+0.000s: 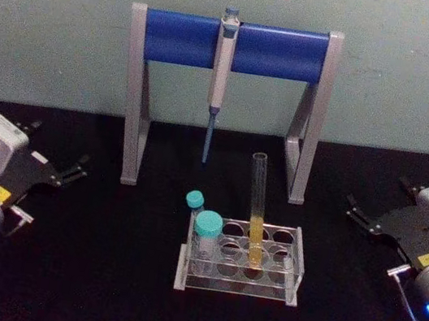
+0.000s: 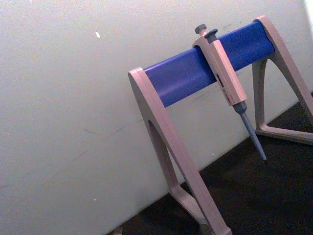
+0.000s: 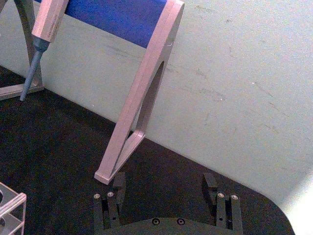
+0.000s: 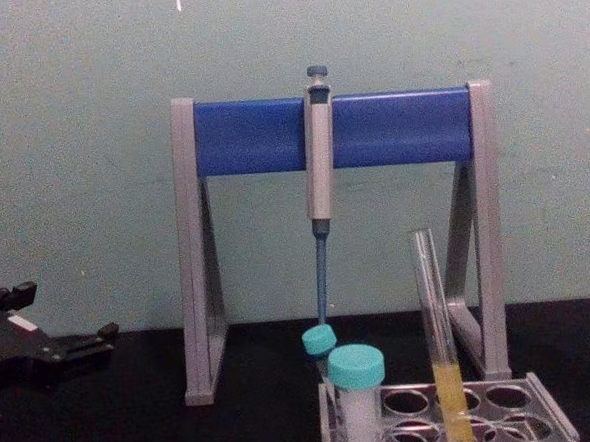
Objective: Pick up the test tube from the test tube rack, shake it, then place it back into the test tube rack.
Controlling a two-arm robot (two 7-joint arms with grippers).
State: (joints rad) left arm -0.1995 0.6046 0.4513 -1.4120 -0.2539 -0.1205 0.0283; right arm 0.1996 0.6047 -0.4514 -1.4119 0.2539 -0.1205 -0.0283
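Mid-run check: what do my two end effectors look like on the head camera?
The left end effector and right end effector match: each has a boxy silver-grey housing, black fingers and a small yellow label. The left one carries a green light, the right a blue one.

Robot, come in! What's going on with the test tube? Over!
Left gripper open, parked left. Right gripper open, parked right. Test tube standing in test tube rack, untouched. Teal-capped vials share the rack, apart from tube.

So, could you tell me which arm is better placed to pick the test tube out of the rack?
Right. The right gripper, fingers open, sits nearer the test tube; the teal-capped vials stand between the tube and the left gripper.
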